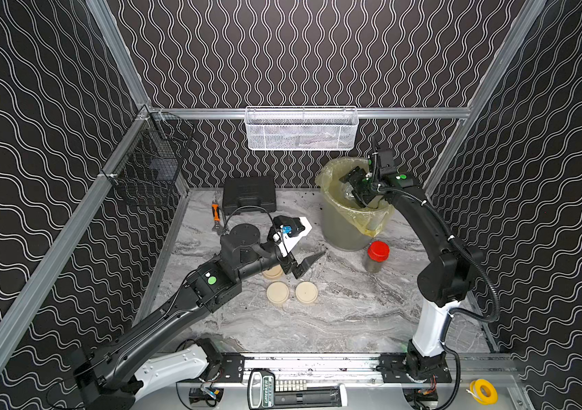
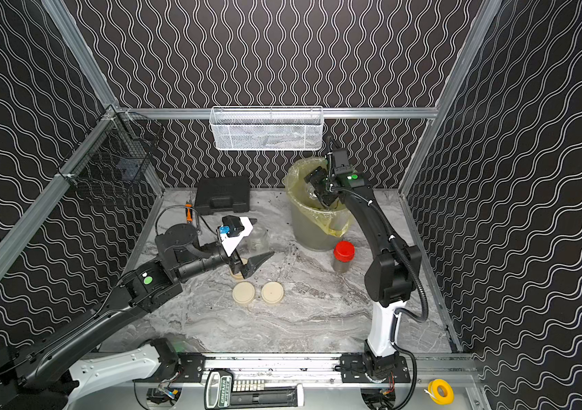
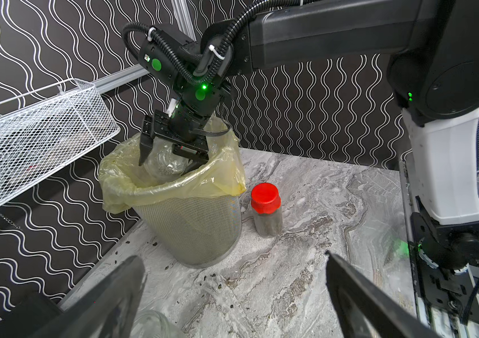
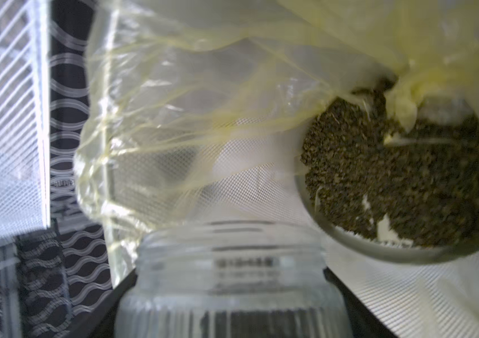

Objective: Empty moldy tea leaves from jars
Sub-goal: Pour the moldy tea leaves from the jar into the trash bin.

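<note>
Yellow plastic lines the mesh bucket (image 1: pixel 344 230). Over its mouth the right gripper (image 3: pixel 163 166) clamps an uncapped glass jar (image 4: pixel 232 278), tipped inward. Well away from the bucket the left gripper (image 3: pixel 232 257) gapes wide, holding nothing. The red-lidded jar (image 1: pixel 376 257) stands just beside the bucket. Three cream lids (image 1: pixel 277 293) lie farther off — tea leaves (image 4: pixel 408 175) are heaped inside the bucket, on the bag's bottom.

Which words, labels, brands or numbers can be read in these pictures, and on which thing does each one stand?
"GREE...": green letters on the black device at the front edge, seen in both top views; the later letters and the smaller line beside them are too blurred to read.
Dark print on the glass jar, in the right wrist view: too blurred to read.
Nothing else shows readable text.
</note>
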Controlling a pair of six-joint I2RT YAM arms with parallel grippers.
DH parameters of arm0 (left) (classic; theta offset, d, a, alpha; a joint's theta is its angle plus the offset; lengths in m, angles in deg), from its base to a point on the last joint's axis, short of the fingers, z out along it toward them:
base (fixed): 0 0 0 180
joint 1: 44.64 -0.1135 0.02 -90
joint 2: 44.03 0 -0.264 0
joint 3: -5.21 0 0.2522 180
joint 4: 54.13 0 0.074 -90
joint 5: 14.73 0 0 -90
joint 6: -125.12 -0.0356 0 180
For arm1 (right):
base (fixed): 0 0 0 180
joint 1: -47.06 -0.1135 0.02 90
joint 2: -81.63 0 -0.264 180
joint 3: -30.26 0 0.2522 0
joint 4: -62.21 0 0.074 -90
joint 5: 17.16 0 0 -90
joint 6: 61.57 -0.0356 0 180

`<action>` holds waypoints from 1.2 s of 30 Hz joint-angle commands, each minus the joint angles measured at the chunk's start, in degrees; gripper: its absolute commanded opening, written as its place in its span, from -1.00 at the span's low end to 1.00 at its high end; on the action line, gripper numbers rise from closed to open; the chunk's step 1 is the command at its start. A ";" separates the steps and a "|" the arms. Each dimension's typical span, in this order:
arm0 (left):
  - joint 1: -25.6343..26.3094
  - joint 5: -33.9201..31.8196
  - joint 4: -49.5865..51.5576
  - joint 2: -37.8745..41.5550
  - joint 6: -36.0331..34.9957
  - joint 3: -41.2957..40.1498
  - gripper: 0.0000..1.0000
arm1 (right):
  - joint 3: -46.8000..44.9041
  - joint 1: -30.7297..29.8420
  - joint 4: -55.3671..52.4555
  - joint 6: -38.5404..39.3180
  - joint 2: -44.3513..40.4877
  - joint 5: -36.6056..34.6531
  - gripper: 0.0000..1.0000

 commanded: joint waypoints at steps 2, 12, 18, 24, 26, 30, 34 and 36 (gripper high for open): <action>0.29 -0.89 -0.31 0.12 -1.56 0.54 0.97 | 3.19 -0.04 -2.73 -12.06 1.24 3.28 -0.96; 1.05 -2.28 0.22 0.38 -2.55 0.50 0.98 | -2.38 1.65 -0.44 -17.91 0.12 7.69 -0.99; 1.45 -2.88 0.59 0.18 -2.84 0.73 0.98 | -1.46 1.95 -0.74 -14.60 -0.77 6.15 -0.99; 1.39 -3.36 0.44 -0.15 -3.01 0.55 0.98 | -1.28 2.58 -1.14 -12.53 -2.22 5.68 -0.99; 1.42 -3.40 0.49 -0.45 -3.01 0.55 0.98 | -1.59 2.78 -1.15 -12.33 -2.85 5.06 -0.99; 1.39 -3.67 0.53 -0.85 -3.09 0.53 0.97 | -3.24 3.30 0.38 -12.25 -4.77 5.91 -0.99; 1.40 -3.79 0.53 -1.10 -3.10 0.53 0.98 | -2.46 3.70 -0.53 -12.40 -5.40 6.41 -1.00; 1.38 -3.87 0.46 -1.18 -3.18 0.39 0.97 | -1.07 3.65 -1.71 -12.48 -6.01 5.71 -1.00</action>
